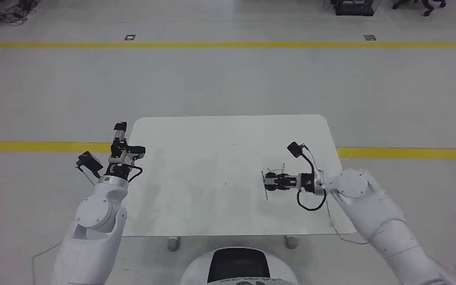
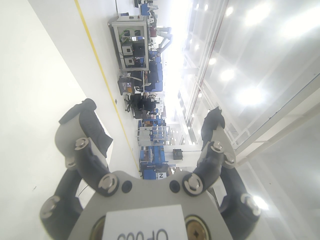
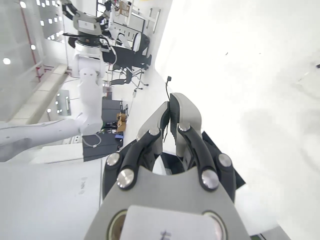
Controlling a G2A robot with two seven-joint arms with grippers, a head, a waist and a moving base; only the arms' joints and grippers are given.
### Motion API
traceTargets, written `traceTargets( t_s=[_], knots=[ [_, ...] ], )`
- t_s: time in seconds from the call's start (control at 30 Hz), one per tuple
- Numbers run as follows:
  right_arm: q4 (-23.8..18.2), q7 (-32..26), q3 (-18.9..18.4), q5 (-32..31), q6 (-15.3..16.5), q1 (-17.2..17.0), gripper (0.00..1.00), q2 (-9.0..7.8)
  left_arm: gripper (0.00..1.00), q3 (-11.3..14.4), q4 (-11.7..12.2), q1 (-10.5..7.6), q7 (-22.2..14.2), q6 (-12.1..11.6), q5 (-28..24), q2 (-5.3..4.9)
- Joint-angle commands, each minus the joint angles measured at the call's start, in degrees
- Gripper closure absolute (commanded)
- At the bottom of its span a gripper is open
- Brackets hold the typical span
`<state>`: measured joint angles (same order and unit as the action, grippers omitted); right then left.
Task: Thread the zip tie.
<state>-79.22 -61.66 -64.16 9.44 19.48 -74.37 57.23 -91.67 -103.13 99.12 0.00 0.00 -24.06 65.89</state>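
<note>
A thin black zip tie [image 3: 167, 89] is pinched between the fingers of my right gripper [image 3: 170, 106], its square head sticking out past the fingertips and its tail hanging back between the fingers. From above, the right gripper [image 1: 269, 182] sits over the right half of the white table [image 1: 214, 178], with the zip tie [image 1: 266, 188] a fine dark line at its tip. My left gripper [image 2: 152, 111] is open and holds nothing. It stands at the table's left edge [image 1: 122, 142], pointing away from the robot.
The table's surface between the two arms is bare. In the right wrist view the left arm [image 3: 87, 76] shows far off across the table. A yellow floor line [image 1: 228, 45] runs beyond the table's far edge.
</note>
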Motion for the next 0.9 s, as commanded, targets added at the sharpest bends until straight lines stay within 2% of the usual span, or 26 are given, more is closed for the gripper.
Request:
traceTargets(
  t_s=[0.0, 0.23, 0.7, 0.87],
  knots=[
    [0.77, -4.11, -1.71, 2.40, 0.00, -0.02, 1.00, 0.57, 0.00, 0.00, 0.00, 0.00, 0.00, 0.00, 0.00, 0.00],
    [3.79, -15.11, -6.09, 5.77, 0.00, 0.76, 1.00, 3.96, 0.00, 0.00, 0.00, 0.00, 0.00, 0.00, 0.00, 0.00],
    [3.79, -15.11, -6.09, 5.77, 0.00, 0.76, 1.00, 3.96, 0.00, 0.00, 0.00, 0.00, 0.00, 0.00, 0.00, 0.00],
    [2.98, -8.98, -5.00, 5.91, 0.00, -0.53, 1.00, 4.30, 0.00, 0.08, -0.05, -0.04, -0.04, -0.04, 0.04, 0.01]
  ],
)
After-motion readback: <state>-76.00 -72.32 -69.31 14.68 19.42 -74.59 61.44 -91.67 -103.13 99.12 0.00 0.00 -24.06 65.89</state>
